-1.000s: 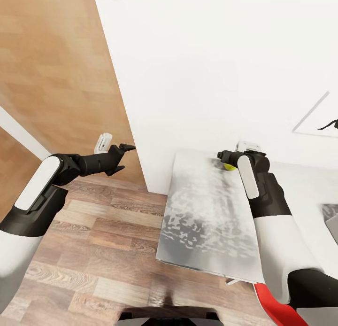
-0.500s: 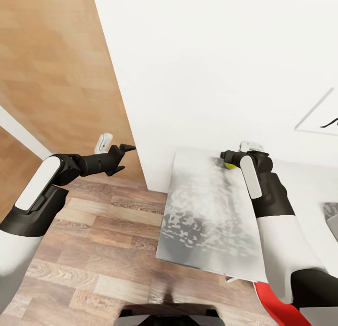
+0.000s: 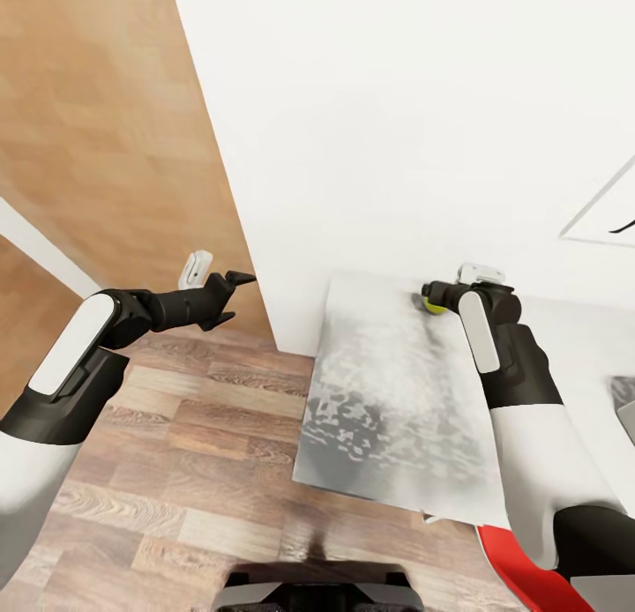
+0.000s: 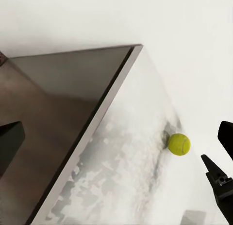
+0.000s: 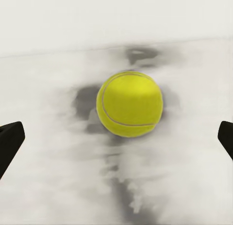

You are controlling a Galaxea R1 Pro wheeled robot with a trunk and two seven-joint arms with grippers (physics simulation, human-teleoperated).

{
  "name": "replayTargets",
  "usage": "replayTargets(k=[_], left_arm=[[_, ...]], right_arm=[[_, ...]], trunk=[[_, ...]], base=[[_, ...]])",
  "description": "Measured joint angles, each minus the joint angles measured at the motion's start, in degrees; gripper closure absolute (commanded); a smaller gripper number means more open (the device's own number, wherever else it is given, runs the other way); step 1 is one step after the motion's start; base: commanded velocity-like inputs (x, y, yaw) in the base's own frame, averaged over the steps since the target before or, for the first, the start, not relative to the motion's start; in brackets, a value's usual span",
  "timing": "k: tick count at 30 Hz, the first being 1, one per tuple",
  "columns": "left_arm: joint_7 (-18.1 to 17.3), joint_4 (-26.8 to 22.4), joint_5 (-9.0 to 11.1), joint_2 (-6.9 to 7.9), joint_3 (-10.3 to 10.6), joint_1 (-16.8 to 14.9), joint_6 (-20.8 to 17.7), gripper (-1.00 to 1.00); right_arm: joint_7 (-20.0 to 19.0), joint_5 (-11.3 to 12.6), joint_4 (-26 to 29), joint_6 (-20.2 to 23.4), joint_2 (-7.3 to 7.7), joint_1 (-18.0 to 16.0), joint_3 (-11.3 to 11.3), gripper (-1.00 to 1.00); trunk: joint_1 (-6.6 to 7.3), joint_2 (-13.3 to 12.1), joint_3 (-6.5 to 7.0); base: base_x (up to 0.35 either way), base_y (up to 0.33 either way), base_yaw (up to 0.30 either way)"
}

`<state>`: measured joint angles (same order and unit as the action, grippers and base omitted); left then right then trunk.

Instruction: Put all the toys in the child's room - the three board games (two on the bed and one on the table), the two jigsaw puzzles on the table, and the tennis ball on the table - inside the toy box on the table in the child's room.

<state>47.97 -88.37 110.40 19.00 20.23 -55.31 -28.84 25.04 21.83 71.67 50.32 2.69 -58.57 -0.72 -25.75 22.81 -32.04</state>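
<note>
The tennis ball [image 3: 432, 307] is small and yellow-green. It rests on the pale grey table [image 3: 388, 391] near the far edge, close to the white wall. My right gripper [image 3: 429, 293] hovers just above and behind it. In the right wrist view the tennis ball [image 5: 130, 104] sits centred between the two dark fingertips [image 5: 9, 142], which stand wide apart without touching it, so the right gripper [image 5: 116, 140] is open. My left gripper [image 3: 231, 296] is held out over the floor to the left of the table, open and empty. Its wrist view shows the tennis ball [image 4: 178, 144] on the table [image 4: 121, 176].
Wood-plank floor [image 3: 176, 453] lies left of the table, with a brown wooden panel [image 3: 97, 136] behind it. The white wall [image 3: 397, 109] runs along the table's far edge and carries a framed picture [image 3: 608, 215]. A red object [image 3: 516, 572] sits under my right arm.
The whole view has shifted slightly. My right gripper has edged a little to the right above the ball. The left arm holds its pose.
</note>
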Motion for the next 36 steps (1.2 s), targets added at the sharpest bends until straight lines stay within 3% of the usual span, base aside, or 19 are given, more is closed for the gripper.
replayTargets(k=[36], left_arm=[[0.00, 0.00, 0.00, -0.02, 0.36, 0.00, 0.00, -1.00]], right_arm=[[-0.09, 0.11, 4.79, -0.03, 0.87, -0.19, -0.07, -1.00]], trunk=[[0.00, 0.00, -3.34]], base=[[0.000, 0.000, 0.000]])
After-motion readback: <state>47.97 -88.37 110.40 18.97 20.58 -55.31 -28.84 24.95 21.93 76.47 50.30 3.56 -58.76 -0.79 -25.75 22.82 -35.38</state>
